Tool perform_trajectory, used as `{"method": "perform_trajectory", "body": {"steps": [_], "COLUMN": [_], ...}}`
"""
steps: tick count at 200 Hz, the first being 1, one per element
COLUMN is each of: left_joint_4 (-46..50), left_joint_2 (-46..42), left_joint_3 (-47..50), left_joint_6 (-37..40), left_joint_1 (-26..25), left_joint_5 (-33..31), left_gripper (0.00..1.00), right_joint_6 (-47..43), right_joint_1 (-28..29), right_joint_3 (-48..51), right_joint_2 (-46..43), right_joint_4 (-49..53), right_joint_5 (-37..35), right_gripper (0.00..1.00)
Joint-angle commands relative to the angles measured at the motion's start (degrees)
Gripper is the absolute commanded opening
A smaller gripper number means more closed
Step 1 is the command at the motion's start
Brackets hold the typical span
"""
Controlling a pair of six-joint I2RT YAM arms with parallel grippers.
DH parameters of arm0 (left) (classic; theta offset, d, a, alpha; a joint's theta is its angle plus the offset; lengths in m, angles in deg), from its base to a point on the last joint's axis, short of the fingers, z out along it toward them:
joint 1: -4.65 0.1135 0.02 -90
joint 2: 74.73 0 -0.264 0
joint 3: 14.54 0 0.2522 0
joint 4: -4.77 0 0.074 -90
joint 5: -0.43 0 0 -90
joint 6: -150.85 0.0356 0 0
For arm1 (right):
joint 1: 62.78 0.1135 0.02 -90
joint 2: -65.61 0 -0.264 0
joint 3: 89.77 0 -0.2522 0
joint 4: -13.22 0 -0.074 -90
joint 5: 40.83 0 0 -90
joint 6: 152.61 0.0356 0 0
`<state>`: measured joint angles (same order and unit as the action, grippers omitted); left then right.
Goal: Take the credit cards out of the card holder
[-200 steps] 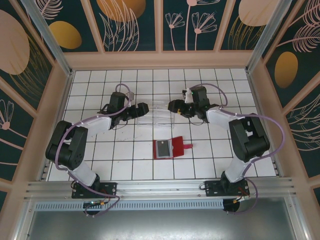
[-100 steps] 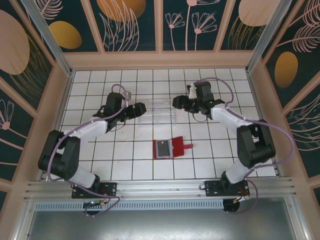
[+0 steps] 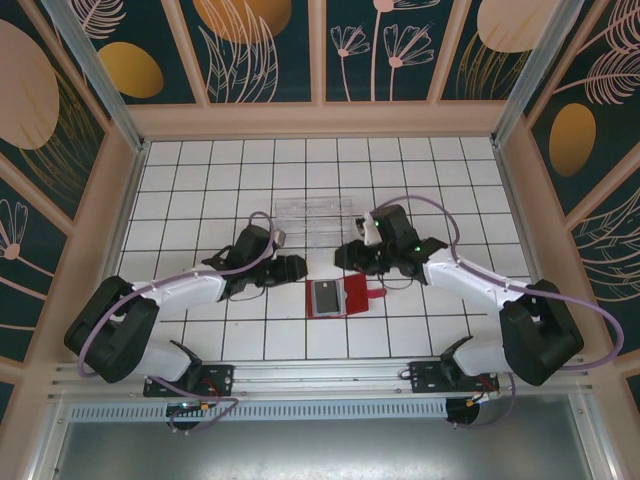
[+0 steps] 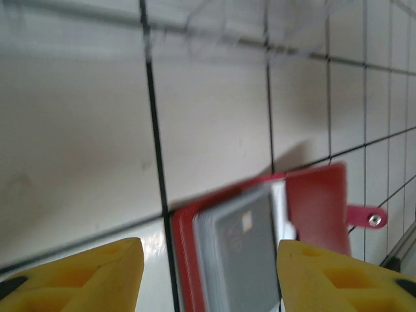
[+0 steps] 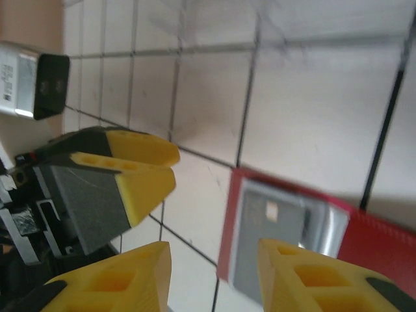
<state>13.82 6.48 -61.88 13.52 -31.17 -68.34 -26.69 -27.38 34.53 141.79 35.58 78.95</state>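
My left fingers [image 4: 84,273] and right fingers [image 5: 110,279] hover parted, empty, flanking the open card holder [image 3: 357,297]; next I'd pinch what seems, through blur, the top card [image 4: 244,250].

Top external: fixed, high, behind the arm bases, looking steeply down on the whole tiled table [image 3: 200,190]. Left wrist cam: low, very close, raking across the tiles, left gripper [image 4: 208,276] at its bottom edge. Right wrist cam: equally low and close, aimed back toward the left arm, right gripper [image 5: 214,273] at the bottom. All three overlap on the card holder [image 3: 340,297] [image 4: 318,201] [image 5: 383,240].
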Motion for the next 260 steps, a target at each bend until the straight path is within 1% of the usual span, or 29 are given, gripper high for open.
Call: {"method": "perform_trajectory", "body": {"steps": [1,12,20,47,85,93,105,131,194,221,241,260], "left_joint_4": [-1.95,-1.90,-1.44,0.46,1.90,1.30,-0.08,-0.41,4.17,5.29,5.09,4.71], "left_joint_2": [0.04,0.24,0.54,2.17,4.79,5.37,6.36,8.60,10.37,10.44,11.57,12.17], "left_joint_3": [1.25,1.44,1.27,-0.86,-4.16,-4.30,-4.25,-5.17,-5.37,-5.02,-4.76,-4.65], "left_joint_6": [-4.06,-4.51,-4.97,-6.58,-8.74,-9.04,-9.44,-9.60,-8.45,-7.83,-7.60,-7.60], "left_joint_1": [-2.22,-3.16,-3.63,-4.40,-6.91,-7.15,-7.64,-8.48,-8.84,-8.75,-8.86,-8.86], "left_joint_5": [1.35,1.26,1.18,1.48,1.95,2.31,3.20,4.08,0.93,-0.38,-0.15,0.07], "left_gripper": [0.55,0.51,0.47,0.36,0.26,0.25,0.20,0.20,0.20,0.18,0.15,0.14], "right_joint_6": [4.80,5.41,5.54,5.39,5.55,5.48,5.45,5.42,6.02,6.03,6.09,6.26], "right_joint_1": [0.98,1.18,1.34,2.08,2.83,2.84,2.98,3.61,4.33,4.94,5.03,5.12], "right_joint_3": [4.58,6.07,6.65,6.56,6.31,6.39,6.42,6.16,6.42,6.51,6.23,6.21], "right_joint_2": [-2.50,-2.71,-2.63,-1.29,1.05,1.39,1.97,2.81,5.21,6.38,7.37,7.77], "right_joint_4": [-3.55,-4.11,-4.29,-4.59,-5.07,-5.04,-4.82,-4.38,-5.26,-5.99,-6.06,-6.32], "right_joint_5": [2.63,2.89,3.05,3.66,2.85,2.70,2.57,2.30,2.35,3.12,3.09,3.11], "right_gripper": [0.37,0.33,0.30,0.24,0.21,0.21,0.20,0.19,0.17,0.16,0.16,0.17]}}
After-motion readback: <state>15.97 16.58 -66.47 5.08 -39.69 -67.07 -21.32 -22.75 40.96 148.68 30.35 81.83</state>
